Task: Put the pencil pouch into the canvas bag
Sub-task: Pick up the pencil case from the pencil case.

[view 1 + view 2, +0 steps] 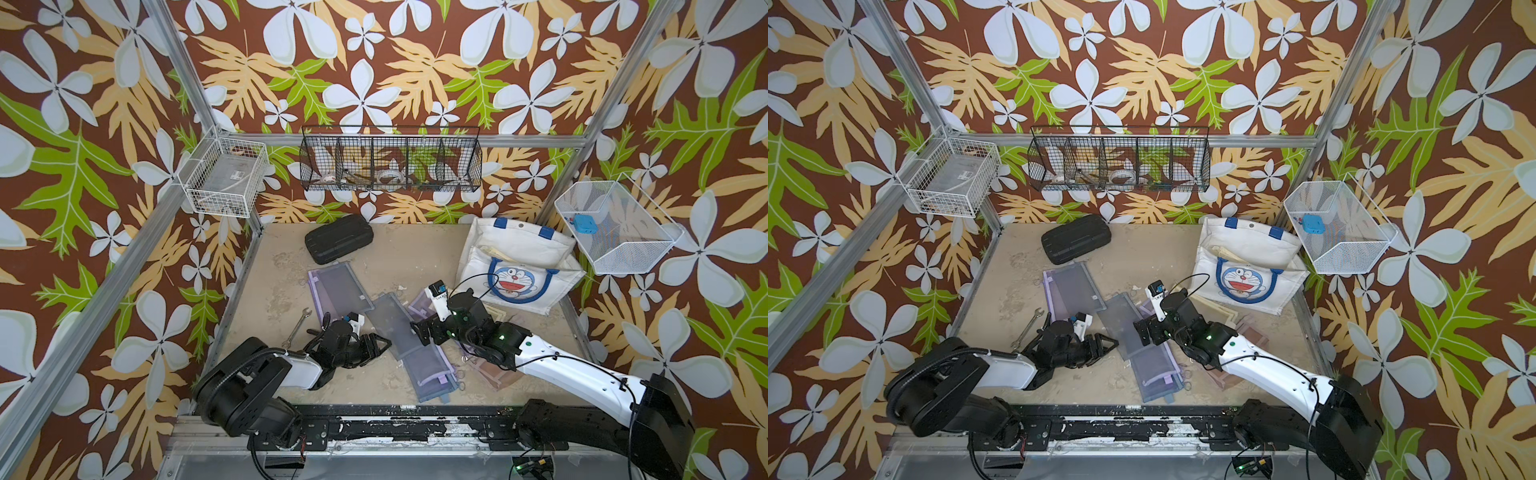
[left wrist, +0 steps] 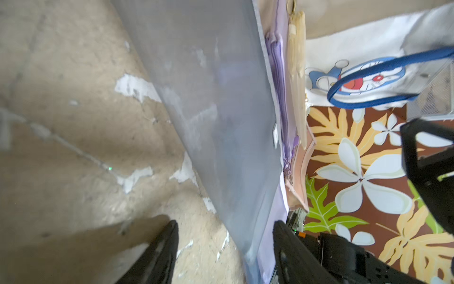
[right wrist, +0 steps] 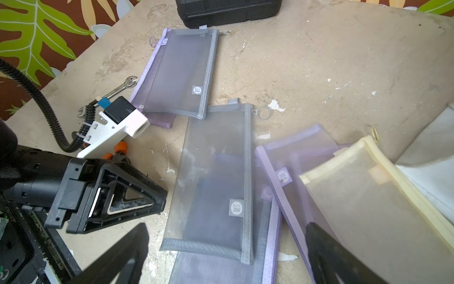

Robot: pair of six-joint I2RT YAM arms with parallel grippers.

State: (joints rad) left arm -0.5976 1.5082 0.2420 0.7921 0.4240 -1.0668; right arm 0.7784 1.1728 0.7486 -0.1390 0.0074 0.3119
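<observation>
Canvas bag (image 1: pixel 521 249), grey pencil pouch (image 1: pixel 395 326) flat near bag, left gripper (image 1: pixel 387 343) fingers part-spread astride pouch edge, right gripper (image 1: pixel 419 332) between pouch and bag, fingers wide, empty.

My top views look down from high, sharing the table (image 1: pixel 407 257). The left wrist camera closely faces one grey mesh pouch (image 3: pixel 216 177); the right one sees several pouches.

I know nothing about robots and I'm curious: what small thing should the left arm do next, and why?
Probably close the left pincer. Its jaws stand apart, with the end of the grey mesh pouch between them in the wrist view, nothing gripped yet. The pouch lies flat, apart from the white tote bag, so it likely needs gripping before any lift.
</observation>
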